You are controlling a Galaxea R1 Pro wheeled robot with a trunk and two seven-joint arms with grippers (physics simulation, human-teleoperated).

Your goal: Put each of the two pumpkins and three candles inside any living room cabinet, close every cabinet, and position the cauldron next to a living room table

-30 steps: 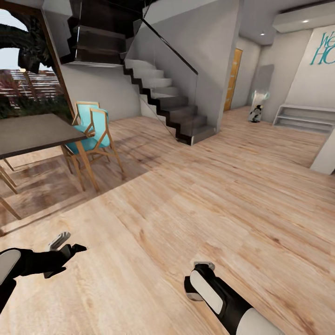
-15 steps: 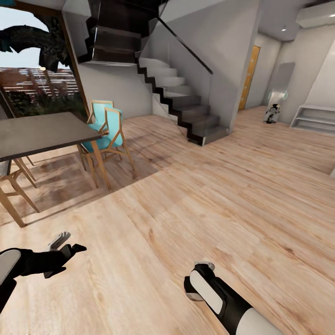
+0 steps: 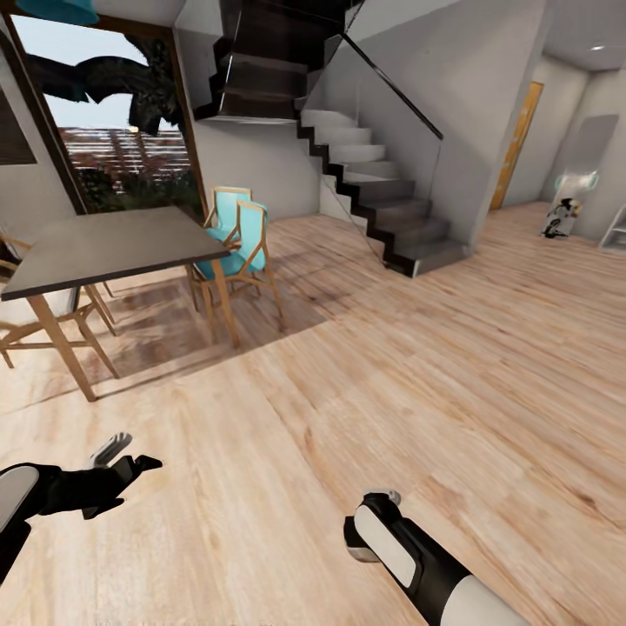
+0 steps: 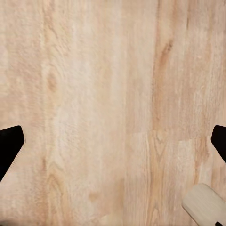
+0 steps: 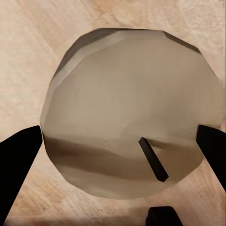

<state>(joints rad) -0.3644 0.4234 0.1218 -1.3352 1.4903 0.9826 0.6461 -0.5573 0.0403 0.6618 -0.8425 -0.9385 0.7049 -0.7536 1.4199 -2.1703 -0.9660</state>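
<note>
at the far left a big window [image 3: 113, 130] is showing trees and rooftops outside. in front of it a dark-topped dining table [image 3: 113, 243] is standing on pale wooden legs, with wooden chairs tucked in at its left side and two chairs with turquoise seats [image 3: 239, 243] sitting just beside its far right end. the wooden floor [image 3: 417, 365] is spreading across the whole room. near the left edge the left gripper [image 3: 117, 461] is hanging low over the floor; in the left wrist view its two dark fingertips [image 4: 10, 143] are sitting wide apart with bare planks between them. right of centre, the right gripper [image 3: 382, 500] is pointing down at the floor, and in the right wrist view a pale round candle [image 5: 129, 113] with a short black wick is sitting between its fingers [image 5: 19, 160], which are closing on its sides. a grey staircase [image 3: 382, 191] is climbing toward the far left, and an orange door [image 3: 517, 143] is standing at the far right.
</note>
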